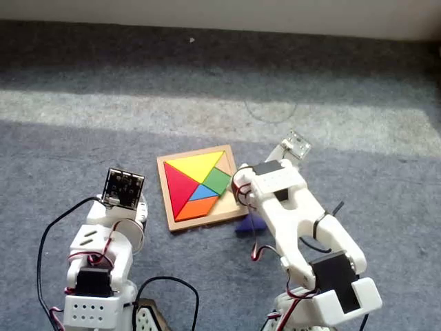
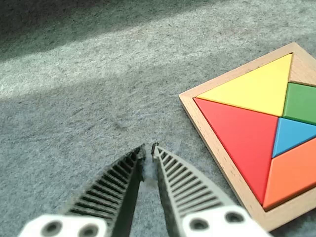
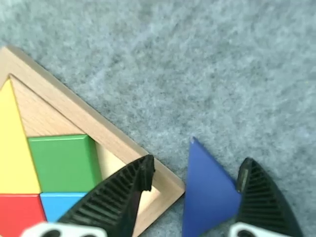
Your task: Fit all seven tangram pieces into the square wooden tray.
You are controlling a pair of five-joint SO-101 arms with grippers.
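**Ana:** What is the biggest thing here?

**Ben:** The grey, fuzzy bench (image 1: 83, 138). Everything sits on it.

**Ana:** And the arms?

**Ben:** There are two white ones at the near edge. The right arm (image 1: 303, 231) leans in to the right side of the tray. The left arm (image 1: 103, 255) stands to the left of the tray, a little apart from it.

**Ana:** Where is the tray?

**Ben:** The square wooden tray (image 1: 163, 196) lies flat in the middle, between the two arms.

**Ana:** What about the claws?

**Ben:** The right claw (image 3: 196, 173) is spread wide. One finger hangs over the tray's corner. The dark blue triangle (image 3: 207, 197) lies between the two fingers. The left claw (image 2: 149, 148) is closed with nothing in it, and its tips point at the bench left of the tray.

**Ana:** What is in the tray?

**Ben:** Six pieces. The red triangle (image 1: 179, 189) is on the left and the yellow triangle (image 1: 198, 165) is on the far side. The orange piece (image 1: 196, 208) is on the near side. The green square (image 1: 218, 181) sits toward the right, with bare wood next to it. The light blue piece (image 1: 204, 193) is in the middle, and a plain wooden triangle is in the far right corner.

**Ana:** And the dark blue one?

**Ben:** It is on the bench, just beside the tray's near right corner.
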